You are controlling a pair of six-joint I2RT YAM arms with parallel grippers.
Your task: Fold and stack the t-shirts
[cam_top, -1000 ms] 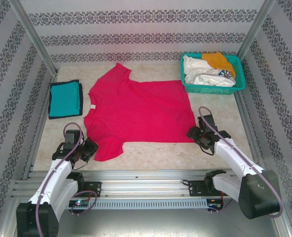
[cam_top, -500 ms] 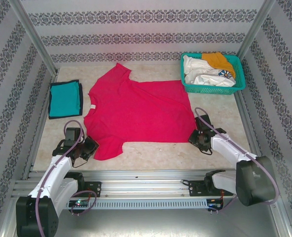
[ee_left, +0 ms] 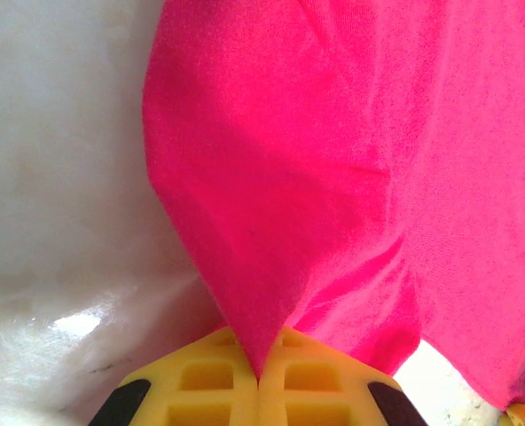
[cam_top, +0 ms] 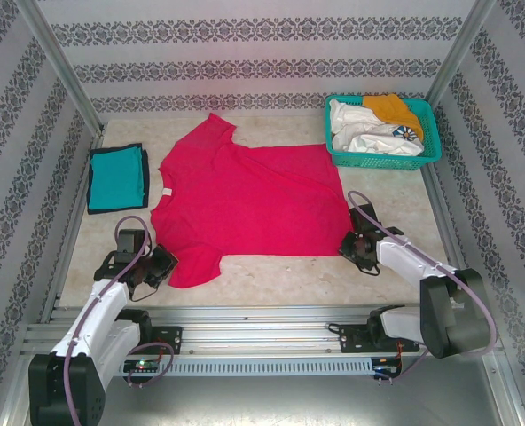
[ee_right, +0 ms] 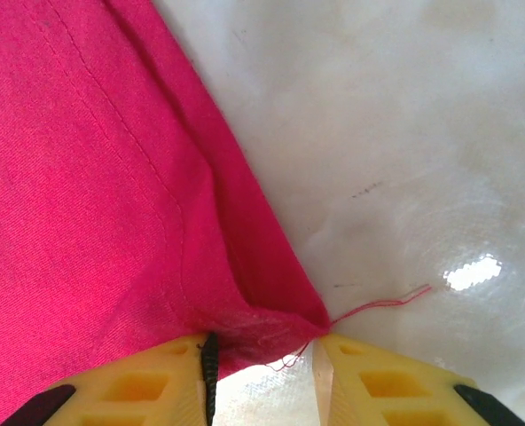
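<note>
From above: teal t-shirt (cam_top: 116,177) folded at far left, one done by the look of it; pink-red t-shirt (cam_top: 245,200) spread flat in the middle, not yet folded; white and orange t-shirts (cam_top: 360,133) waiting in the basket (cam_top: 382,163); left gripper (cam_top: 165,265) at the near sleeve, right gripper (cam_top: 353,243) at the near hem corner; on the left wrist: pinched shut on the sleeve tip; on the right wrist: jaws apart, hem corner and loose thread (ee_right: 378,306) between them, unclamped.

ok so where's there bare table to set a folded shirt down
Bare table: the near strip between the pink t-shirt and the rail, and the right patch between it, the basket and the wall. The left is crowded by the teal t-shirt.
</note>
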